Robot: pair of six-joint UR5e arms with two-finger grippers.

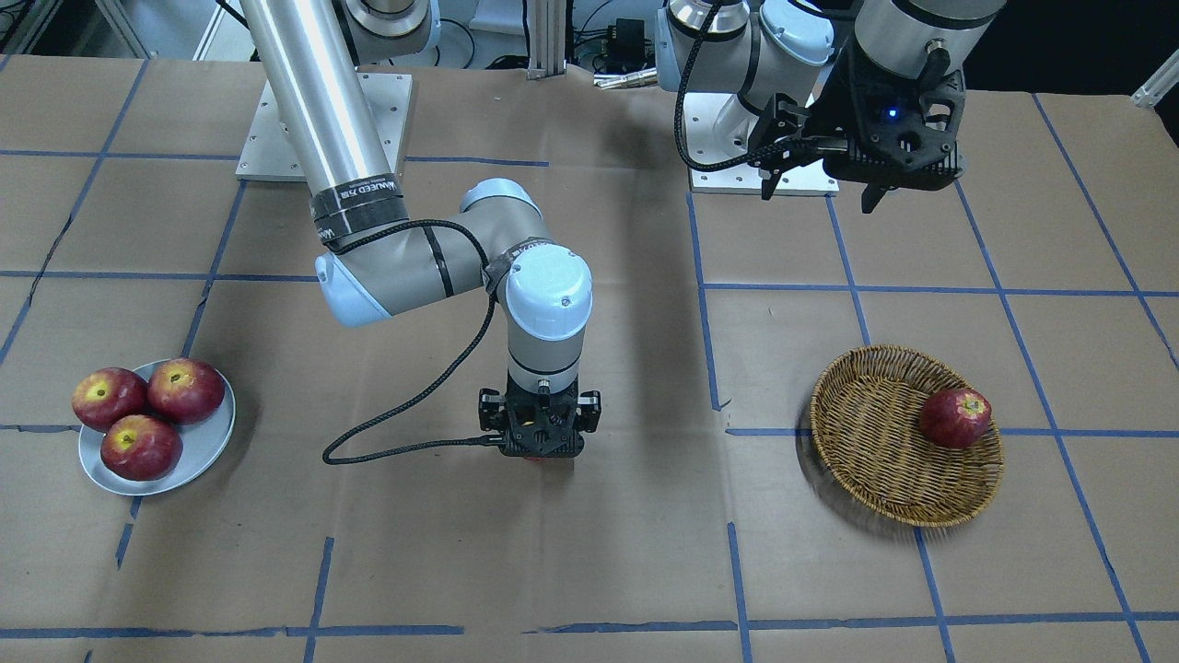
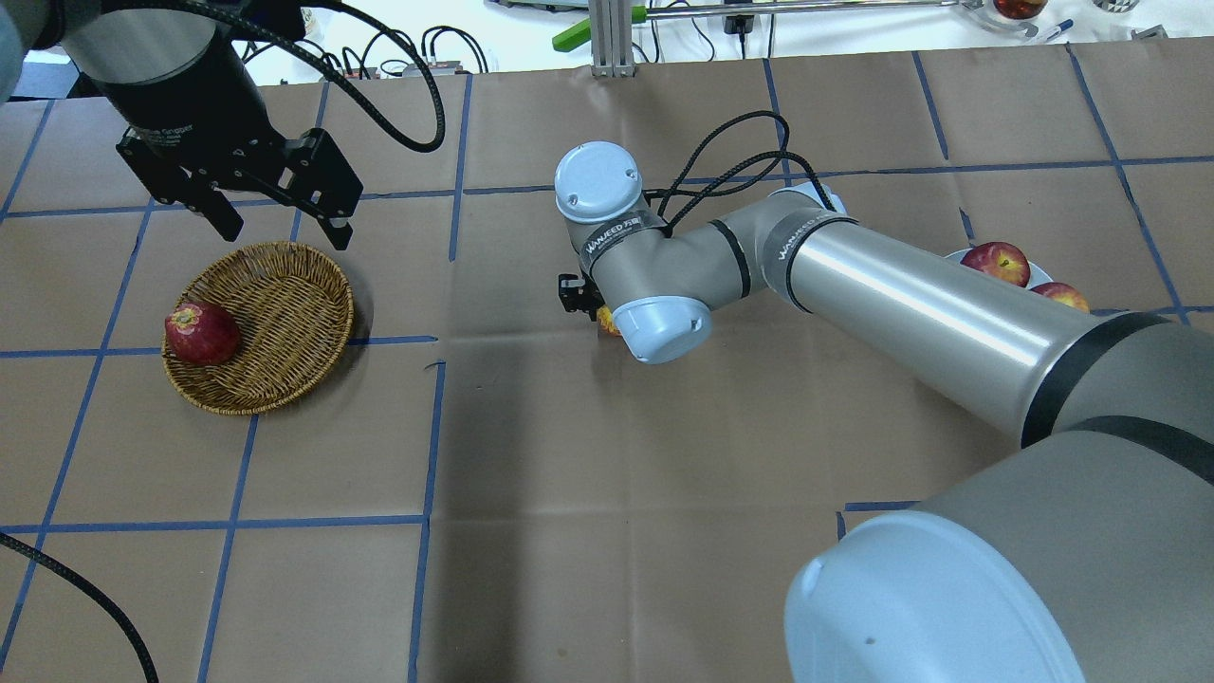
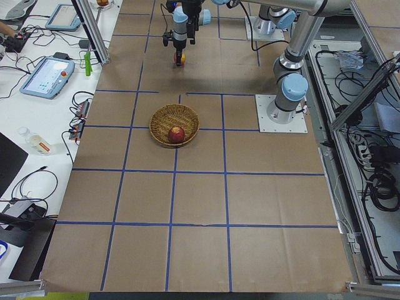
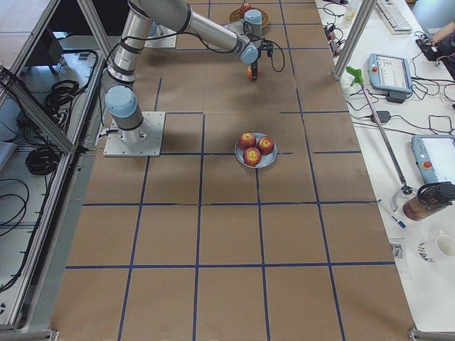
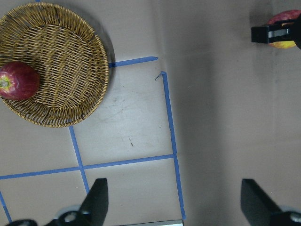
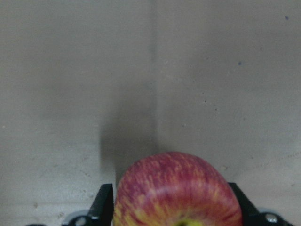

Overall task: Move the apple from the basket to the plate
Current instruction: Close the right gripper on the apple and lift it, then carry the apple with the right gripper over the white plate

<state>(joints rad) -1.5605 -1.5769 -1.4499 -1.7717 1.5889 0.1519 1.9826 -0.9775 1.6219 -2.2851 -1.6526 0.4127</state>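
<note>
My right gripper (image 1: 541, 440) points straight down over the middle of the table and is closing on the pinkish-red, yellow-streaked apple (image 6: 174, 193). The apple fills the gap between both fingers (image 6: 104, 203) and also shows in the overhead view (image 2: 608, 325). I cannot tell whether it touches the paper. The wicker basket (image 1: 875, 460) lies on my left side. My left gripper (image 2: 285, 232) is open and empty, high above the table. The grey-blue plate (image 1: 207, 442) lies on my right side.
One dark red apple (image 1: 955, 417) lies at the basket's edge. Three red apples (image 1: 147, 405) fill most of the plate. Brown paper with blue tape lines covers the table. My right forearm (image 2: 910, 313) stretches low across the table's right half.
</note>
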